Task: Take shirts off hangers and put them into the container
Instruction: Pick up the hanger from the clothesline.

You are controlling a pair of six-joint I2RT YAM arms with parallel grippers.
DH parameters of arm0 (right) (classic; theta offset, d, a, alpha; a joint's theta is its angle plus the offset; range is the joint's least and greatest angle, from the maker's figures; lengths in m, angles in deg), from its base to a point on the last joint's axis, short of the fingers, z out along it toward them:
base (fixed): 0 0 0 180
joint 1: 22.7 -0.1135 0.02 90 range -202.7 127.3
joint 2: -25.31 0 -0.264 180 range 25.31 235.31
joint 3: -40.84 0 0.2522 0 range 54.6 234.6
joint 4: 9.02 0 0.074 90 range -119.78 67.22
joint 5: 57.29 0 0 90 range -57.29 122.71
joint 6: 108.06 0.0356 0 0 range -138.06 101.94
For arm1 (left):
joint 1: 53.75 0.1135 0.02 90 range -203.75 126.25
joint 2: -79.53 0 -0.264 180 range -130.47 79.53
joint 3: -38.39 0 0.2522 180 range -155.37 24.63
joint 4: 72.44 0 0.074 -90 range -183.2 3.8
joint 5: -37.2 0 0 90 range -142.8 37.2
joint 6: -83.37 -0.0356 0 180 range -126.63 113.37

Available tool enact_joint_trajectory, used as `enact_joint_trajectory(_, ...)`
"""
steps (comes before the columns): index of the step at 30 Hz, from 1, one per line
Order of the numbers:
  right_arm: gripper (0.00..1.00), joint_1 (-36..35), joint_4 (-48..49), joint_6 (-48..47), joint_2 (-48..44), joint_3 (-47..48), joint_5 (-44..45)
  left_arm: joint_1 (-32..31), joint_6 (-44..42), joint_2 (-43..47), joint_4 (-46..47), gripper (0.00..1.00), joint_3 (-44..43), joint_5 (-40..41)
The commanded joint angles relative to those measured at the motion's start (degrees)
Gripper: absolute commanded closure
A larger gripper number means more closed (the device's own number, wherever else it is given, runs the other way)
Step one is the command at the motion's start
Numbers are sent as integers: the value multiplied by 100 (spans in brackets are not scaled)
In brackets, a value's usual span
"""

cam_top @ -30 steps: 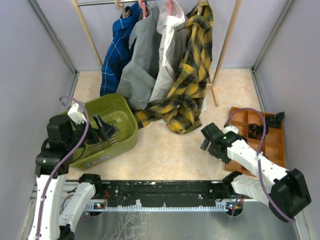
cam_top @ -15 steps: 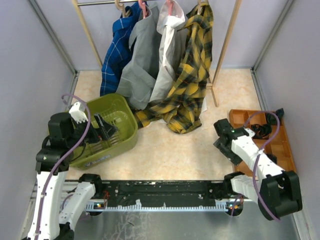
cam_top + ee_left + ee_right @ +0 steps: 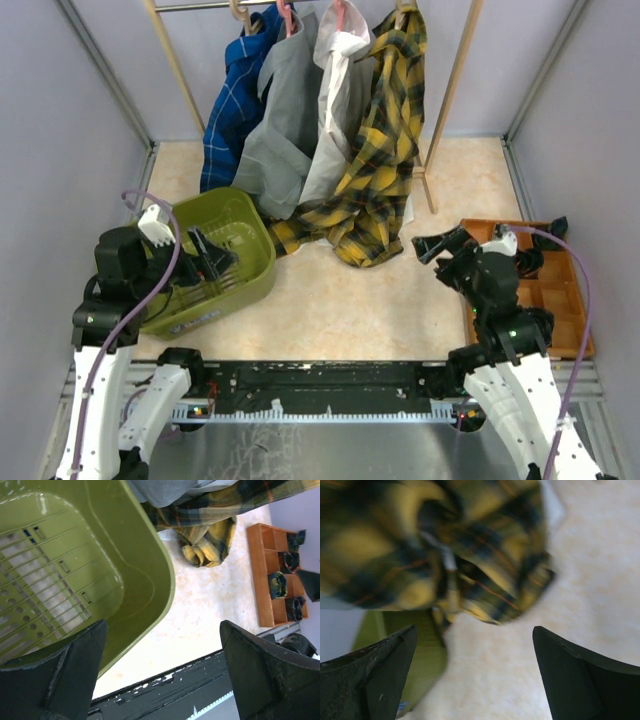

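Four shirts hang side by side on the rack at the back: blue check, grey, white and yellow-and-black plaid. The plaid shirt's tail pools on the floor. Pink hanger hooks and pale ones show at the top. The olive-green container sits at the left and holds no cloth. My left gripper hovers open over it. My right gripper is open, raised beside the plaid tail, touching nothing.
An orange divided tray of dark rolled-up cloths lies at the right, under my right arm. Slanted wooden rack poles flank the shirts. Purple walls close in both sides. A black rail runs along the near edge.
My right arm lifted over the orange tray, its open gripper turning to face the plaid shirt's tail. The left arm barely moved.
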Motion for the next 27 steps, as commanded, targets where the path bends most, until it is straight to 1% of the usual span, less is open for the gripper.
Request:
enact_joint_trajectory(1,3,35,2333,-225,-399,132,-972,35,10,71,451,1,10,-577)
enact_joint_trajectory(3,4,37,2004,-695,198,919,-1302,29,53,25,635,1,61,-799)
enact_joint_trajectory(5,4,35,1237,-1271,1235,1993,-1691,30,106,-56,750,1,100,-1069)
enact_joint_trajectory(7,7,30,451,-1782,2013,3086,-1900,35,115,-151,824,1,134,-1305)
enact_joint_trajectory(9,10,-26,16,-2200,2520,3972,-1822,31,95,-227,828,2,127,-1367)
enact_joint_trajectory(12,14,-238,-95,-2384,2967,4781,-1547,35,66,-234,833,3,140,-1326)
enact_joint_trajectory(14,15,-597,-307,-2548,3306,5345,-1107,35,85,-221,867,3,157,-1383)
enact_joint_trajectory(18,11,-1315,-794,-2906,4084,6369,-23,33,136,-220,968,4,186,-1756)
enact_joint_trajectory(20,11,-1576,-890,-2959,4361,6734,742,35,77,-220,935,4,194,-1850)
enact_joint_trajectory(23,11,-1918,-747,-3227,4686,7072,1727,31,72,-157,796,4,181,-1581)
enact_joint_trajectory(27,10,-1991,-483,-3375,5098,7361,2230,35,176,73,785,3,219,-1205)
